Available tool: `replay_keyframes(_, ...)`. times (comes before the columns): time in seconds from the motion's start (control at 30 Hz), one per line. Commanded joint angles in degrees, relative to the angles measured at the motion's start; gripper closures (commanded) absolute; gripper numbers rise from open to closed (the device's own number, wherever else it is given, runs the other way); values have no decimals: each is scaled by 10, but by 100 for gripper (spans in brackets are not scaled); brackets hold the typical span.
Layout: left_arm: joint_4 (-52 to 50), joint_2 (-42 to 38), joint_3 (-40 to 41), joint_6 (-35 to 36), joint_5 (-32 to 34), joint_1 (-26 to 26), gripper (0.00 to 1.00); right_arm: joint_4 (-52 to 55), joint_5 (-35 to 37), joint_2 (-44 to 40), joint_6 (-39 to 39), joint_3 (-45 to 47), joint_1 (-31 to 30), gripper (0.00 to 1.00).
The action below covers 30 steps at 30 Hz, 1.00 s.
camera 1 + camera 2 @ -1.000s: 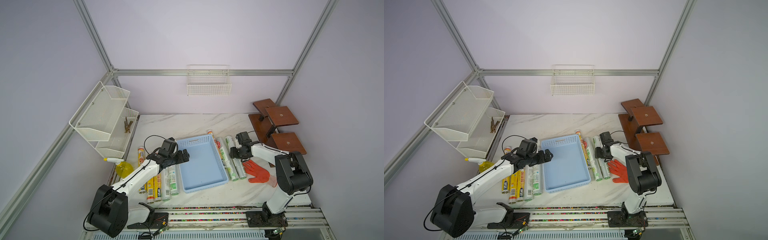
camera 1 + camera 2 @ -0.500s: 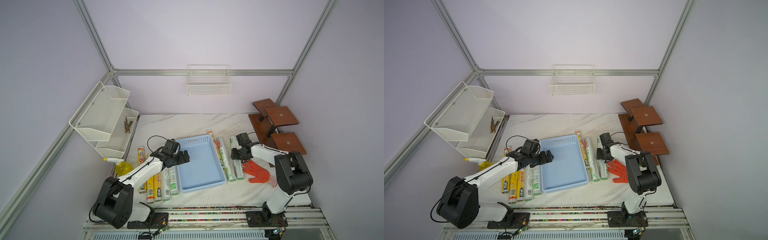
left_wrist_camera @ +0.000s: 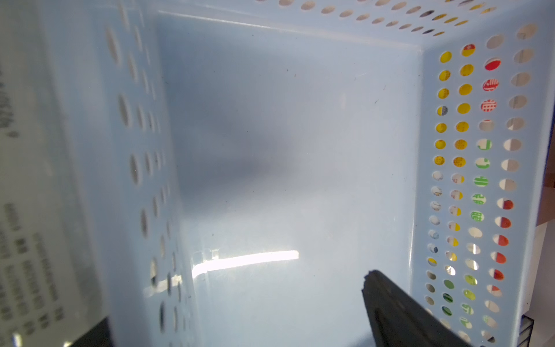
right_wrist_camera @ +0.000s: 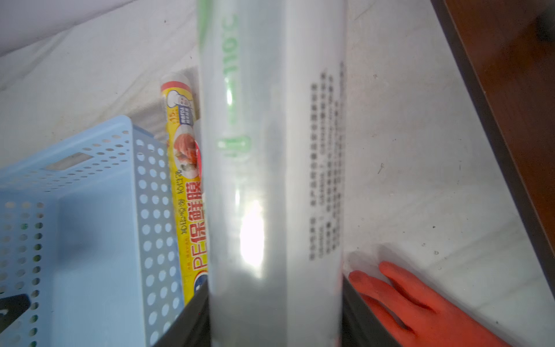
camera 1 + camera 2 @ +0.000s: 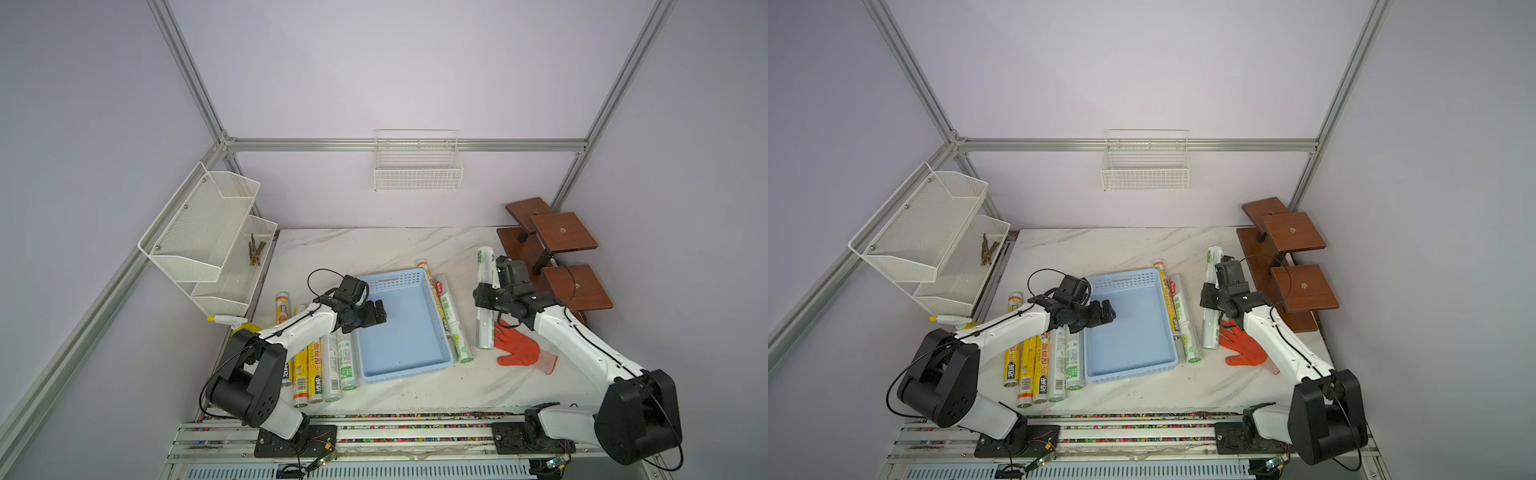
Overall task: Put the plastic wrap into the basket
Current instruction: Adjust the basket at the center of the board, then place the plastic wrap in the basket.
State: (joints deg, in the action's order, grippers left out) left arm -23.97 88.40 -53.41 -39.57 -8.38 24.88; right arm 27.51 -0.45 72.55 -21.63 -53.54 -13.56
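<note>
right claw (image 5: pixel 483 297): grips clear roll (image 5: pixel 484 332) of plastic wrap mid-length | just beside claw: orange glove (image 5: pixel 517 351) on worktop (image 5: pixel 374 245) | farther off: white roll (image 5: pixel 455 328), yellow roll (image 5: pixel 434 291), then basket (image 5: pixel 399 340) | left claw (image 5: pixel 376 312): gapes wide over basket floor

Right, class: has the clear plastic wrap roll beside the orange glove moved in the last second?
Yes. The clear plastic wrap roll swung its far end away from the blue perforated basket, toward the brown wooden shelves.
</note>
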Motion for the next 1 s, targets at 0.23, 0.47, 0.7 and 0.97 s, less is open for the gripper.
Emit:
replay_keyframes(0.23,10,-4,-28,-1,4,4,0,-119,-260,-47,-117,13,-10,57)
replay_keyframes(0.47,-12,-105,8,-7,73,4,0,-260,-267,-8,-247,29,-90,57)
replay_keyframes(0.7,-16,-222,62,-12,140,4,0,-313,-235,65,-289,-3,-182,58)
replay_keyframes(0.97,-12,-319,116,-15,161,4,0,-332,-231,162,-309,-59,-260,59)
